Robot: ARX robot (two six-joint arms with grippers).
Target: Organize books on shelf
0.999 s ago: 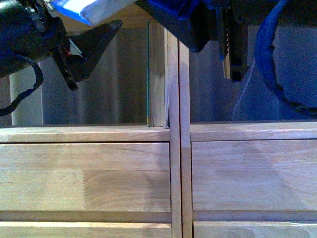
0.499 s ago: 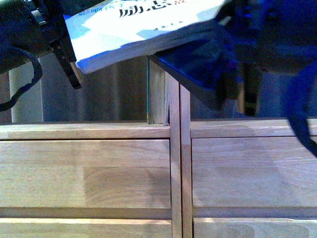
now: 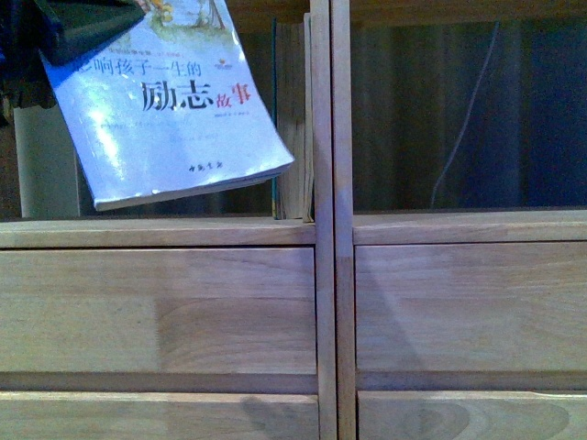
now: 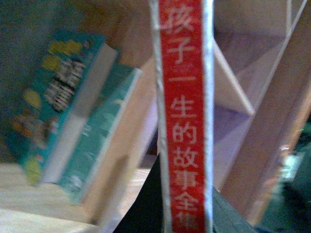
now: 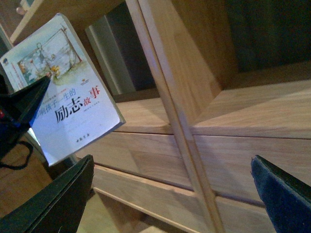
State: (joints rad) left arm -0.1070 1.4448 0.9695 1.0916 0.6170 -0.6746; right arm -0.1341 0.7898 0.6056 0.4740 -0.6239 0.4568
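Left tool [image 4: 185, 213] is clamped on the paperback [image 3: 174, 110], which hangs tilted at upper left of the front frame, before the left compartment of the shelf [image 3: 326, 275]. Teal book [image 3: 292, 119] stands upright in that compartment against the centre divider. Right tool [image 5: 170, 196] has its jaws apart.

Your left gripper [image 3: 117, 15] reads as matte black. From the front you see one flat, wedge-shaped jaw tapering to a point, with more dark bulk behind it at the picture's edge. The right wrist camera shows that same wedge with a small red mark near its base, a bluish sheen below it, and a thin black cable [image 5: 19, 162] curling underneath. The left wrist camera gives you only blurred black slopes. Your right gripper [image 5: 171, 159] has two broad, smooth jaws with straight edges and rounded corners. One looks greenish-black, the other dark navy.
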